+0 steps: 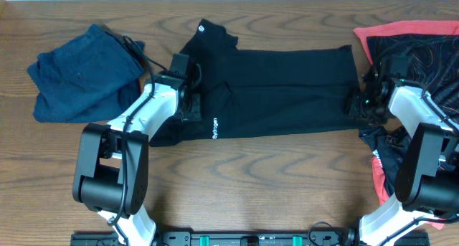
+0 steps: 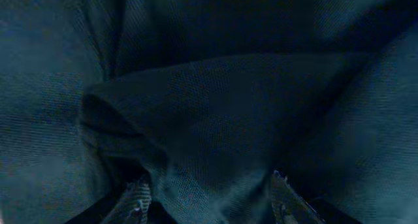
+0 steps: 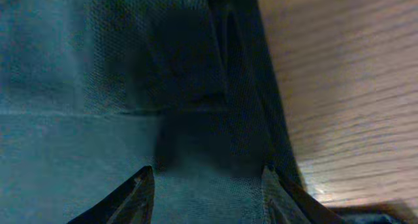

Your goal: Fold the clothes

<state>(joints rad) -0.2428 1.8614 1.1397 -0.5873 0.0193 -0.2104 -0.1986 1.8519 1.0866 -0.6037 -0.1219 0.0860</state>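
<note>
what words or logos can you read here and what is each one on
White word printed on the black garment: looks like "Hydrogen".
White logo near that garment's top edge: too small to read.
Navy garment: no text visible.
Red-trimmed garment: small white lettering by the red trim, too small to read.
Wrist views: no text.

black garment (image 1: 287,88): soft matt cloth, fine mesh knit close up
navy garment (image 1: 79,74): thicker woven cloth, matt
red-trim garment (image 1: 416,45): thin cloth, slight sheen
table (image 1: 272,174): wood grain, smooth, semi-gloss
arm shells (image 1: 154,106): white plastic, glossy
</note>
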